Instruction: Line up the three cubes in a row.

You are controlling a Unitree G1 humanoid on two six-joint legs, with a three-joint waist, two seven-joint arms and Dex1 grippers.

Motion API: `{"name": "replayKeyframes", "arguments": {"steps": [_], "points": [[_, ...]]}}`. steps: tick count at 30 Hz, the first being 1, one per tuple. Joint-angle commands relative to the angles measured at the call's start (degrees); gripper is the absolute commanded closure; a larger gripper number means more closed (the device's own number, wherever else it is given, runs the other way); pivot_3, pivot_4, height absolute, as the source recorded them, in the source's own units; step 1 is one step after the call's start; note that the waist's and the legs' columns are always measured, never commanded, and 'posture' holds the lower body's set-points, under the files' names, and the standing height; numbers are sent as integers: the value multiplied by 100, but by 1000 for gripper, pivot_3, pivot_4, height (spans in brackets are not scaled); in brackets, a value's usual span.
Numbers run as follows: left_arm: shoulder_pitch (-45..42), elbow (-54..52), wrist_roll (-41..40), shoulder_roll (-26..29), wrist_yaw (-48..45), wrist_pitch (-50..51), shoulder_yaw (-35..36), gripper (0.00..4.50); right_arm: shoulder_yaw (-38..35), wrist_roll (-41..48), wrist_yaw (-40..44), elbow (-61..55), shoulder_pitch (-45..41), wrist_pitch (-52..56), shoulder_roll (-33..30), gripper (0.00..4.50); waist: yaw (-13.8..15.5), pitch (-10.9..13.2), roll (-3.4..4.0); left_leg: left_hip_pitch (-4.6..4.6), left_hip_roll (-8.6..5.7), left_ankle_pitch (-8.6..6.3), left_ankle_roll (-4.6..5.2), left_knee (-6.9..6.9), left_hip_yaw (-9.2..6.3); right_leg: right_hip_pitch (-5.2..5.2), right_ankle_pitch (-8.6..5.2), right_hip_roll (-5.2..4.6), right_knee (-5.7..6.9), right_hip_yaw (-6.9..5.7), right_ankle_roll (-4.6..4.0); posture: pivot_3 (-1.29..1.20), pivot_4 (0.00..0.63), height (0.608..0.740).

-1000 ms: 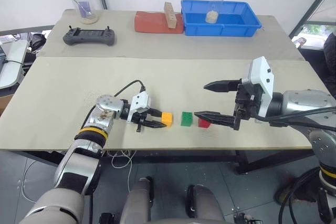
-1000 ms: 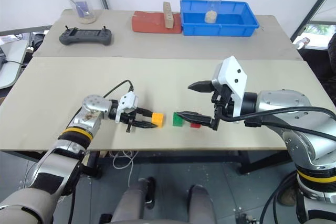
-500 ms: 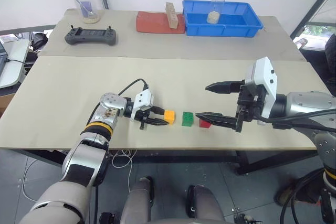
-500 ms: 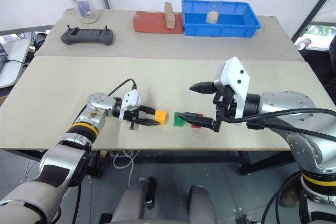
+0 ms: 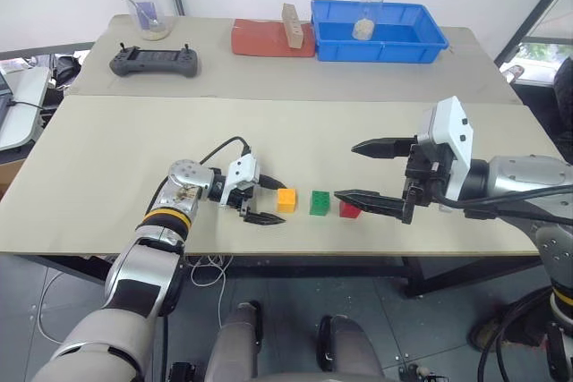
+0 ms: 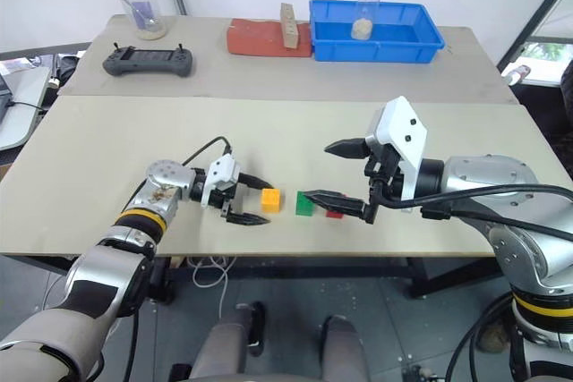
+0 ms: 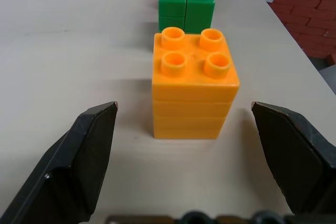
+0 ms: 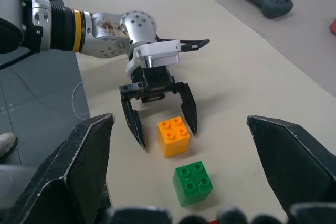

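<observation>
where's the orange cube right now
In the left eye view the orange cube sits near the table's front edge, at the left end of the row, beside the green cube and between the left hand's open fingers.

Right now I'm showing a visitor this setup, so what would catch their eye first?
Three small cubes in a row near the table's front edge: orange cube, green cube, red cube. The left gripper stands open just left of the orange one, and the right gripper hangs open above the red end. Farther back, a blue tray.
</observation>
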Motion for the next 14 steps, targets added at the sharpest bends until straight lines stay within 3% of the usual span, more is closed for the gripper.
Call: {"name": "replayKeyframes", "arguments": {"steps": [1,9,14], "points": [[49,-875,-331,409,-167,455,327,36,-222,-140,80,-4,173,-241,-95,0,-19,0,0,0,0,0,0,0,-1,-1,0,0,0,0,0,0,150,740],[1325,-5164,-894,1825,704,3080,904,36,-1008,-663,453,300,1413,-912,-427,0,-38,-1,2,1,-1,0,1,-1,-8,6,-4,0,1,4,3,0,150,740],[1642,-5919,-1073,2109,1024,3733,985,36,-1030,-858,621,543,1522,-1193,-450,0,-38,-2,4,9,-2,-20,-33,-1,-7,9,-14,0,-1,5,-6,0,150,740]]}}
